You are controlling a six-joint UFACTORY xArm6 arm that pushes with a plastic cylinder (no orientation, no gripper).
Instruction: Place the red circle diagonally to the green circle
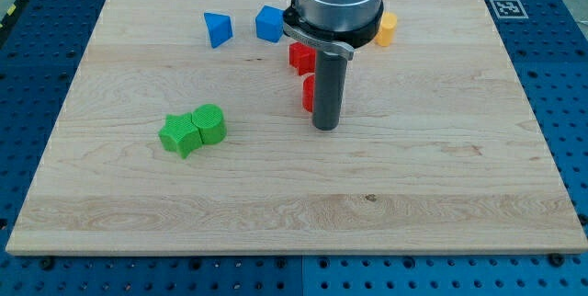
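The single camera view looks down at an angle on a pale wooden table set on a blue perforated base. The arm comes in from the view's top, and its dark rod drops to the table just right of the middle. There is no pincer on this rig, so nothing opens, closes or grips; the working end is my tip, resting on the wood.

Touching or just beside the rod on the view's left is a red block, half hidden behind it. Its shape cannot be made out for sure, but I judge it to be the red circle of the task. A second red block sits just above it, partly under the arm's collar, its shape also unclear.

The green circle lies well to the view's left and a little lower, touching a green block of star-like shape on its left side.

Near the view's top are a blue triangle-like block, a blue block and, right of the arm, a yellow-orange block.

The relation that matters: the red circle lies on the left of my tip, on the side facing the green circle. A push toward the view's left should therefore carry it that way, ending above or below the green circle's level, not in line with it.
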